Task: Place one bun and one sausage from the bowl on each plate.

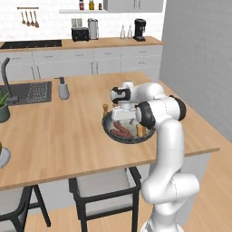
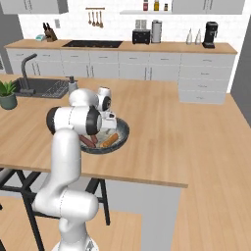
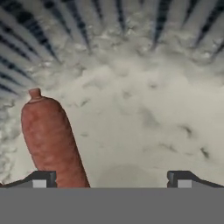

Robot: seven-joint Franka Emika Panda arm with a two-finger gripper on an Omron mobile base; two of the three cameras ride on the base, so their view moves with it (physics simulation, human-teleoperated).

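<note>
Reddish-brown sausage (image 3: 51, 138) was seen lying on the speckled floor of the wide dark grey-black bowl (image 1: 108, 129), beside the left fingertip of the released pincer (image 3: 111, 178), on the wooden surface (image 1: 59, 131).

base views flank the bowl (image 1: 129, 131) from behind — hand view looks close inside.
</note>
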